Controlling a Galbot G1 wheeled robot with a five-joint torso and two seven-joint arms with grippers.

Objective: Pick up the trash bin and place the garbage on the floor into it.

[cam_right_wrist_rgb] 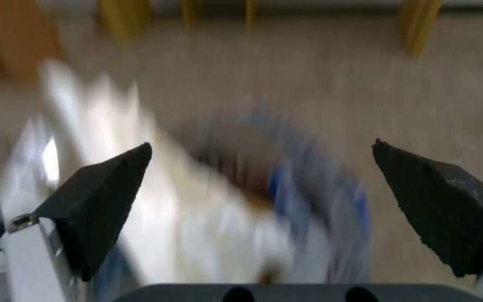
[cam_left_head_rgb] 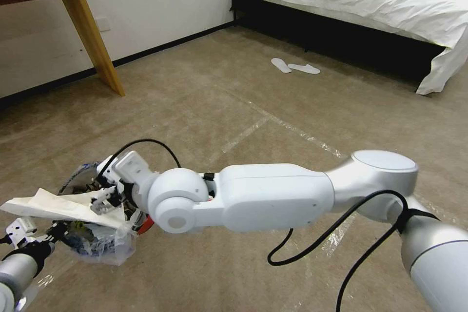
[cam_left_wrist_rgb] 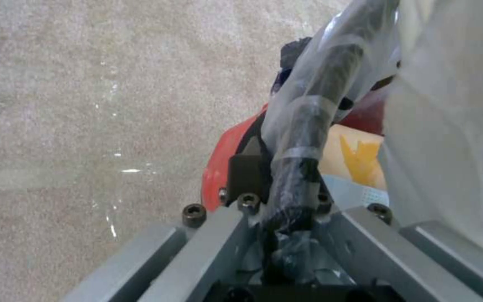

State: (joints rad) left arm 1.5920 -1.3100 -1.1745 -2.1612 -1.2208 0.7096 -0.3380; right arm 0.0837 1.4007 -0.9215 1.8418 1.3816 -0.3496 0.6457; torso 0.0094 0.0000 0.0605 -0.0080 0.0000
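The red trash bin [cam_left_head_rgb: 97, 236] with its clear liner is held off the floor [cam_left_head_rgb: 253, 107] at the lower left. My left gripper [cam_left_head_rgb: 34, 241] is shut on its rim. In the left wrist view the left gripper [cam_left_wrist_rgb: 286, 184] clamps the liner-wrapped rim beside the bin's red wall [cam_left_wrist_rgb: 219, 167]. A flat whitish piece of paper garbage [cam_left_head_rgb: 53, 204] lies across the bin's mouth and sticks out to the left. My right gripper [cam_left_head_rgb: 105, 195] hovers just above the bin, touching nothing. Seen from the right wrist, the right gripper [cam_right_wrist_rgb: 261, 167] is open, its black pads [cam_right_wrist_rgb: 102, 197] wide apart over the blurred bin [cam_right_wrist_rgb: 331, 201].
A wooden table leg [cam_left_head_rgb: 97, 44] stands at the back left by the wall. A bed [cam_left_head_rgb: 370, 5] with white sheets fills the back right, with two white slippers [cam_left_head_rgb: 295, 67] on the carpet before it. Shiny tape lines [cam_left_head_rgb: 273, 124] cross the carpet.
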